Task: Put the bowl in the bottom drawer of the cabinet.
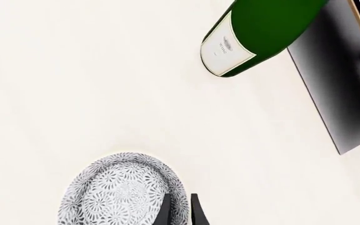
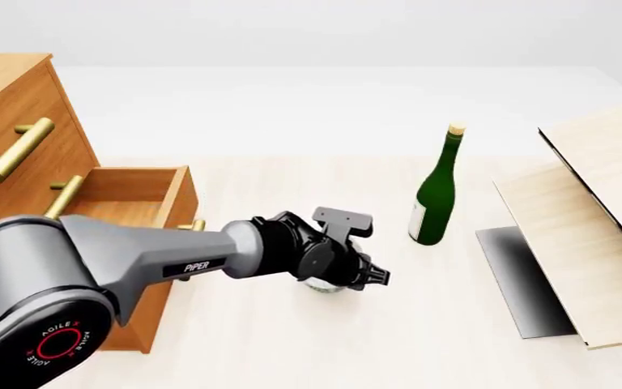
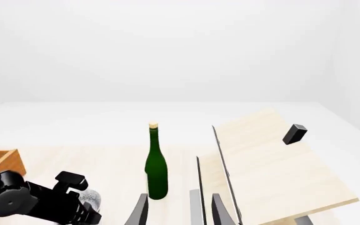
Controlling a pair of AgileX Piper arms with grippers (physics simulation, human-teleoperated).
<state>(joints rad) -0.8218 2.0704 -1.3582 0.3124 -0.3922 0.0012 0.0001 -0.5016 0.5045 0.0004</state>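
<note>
Left gripper [image 1: 181, 208] pinches bowl [image 1: 120, 190] rim, bowl on table right of open bottom drawer [image 2: 127, 194]. Right gripper [image 3: 176, 208] open, holding nothing. Risk: thin rim grip slips, or bowl clips drawer front on the lift.

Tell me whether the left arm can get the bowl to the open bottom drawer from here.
Probably yes. The left gripper is closed on the bowl rim, the bottom drawer stands pulled out on that arm's side, and nothing lies between them.

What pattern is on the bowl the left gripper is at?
White bowl with a fine blue-grey speckled, flower-like pattern; the left wrist view shows it best.
</note>
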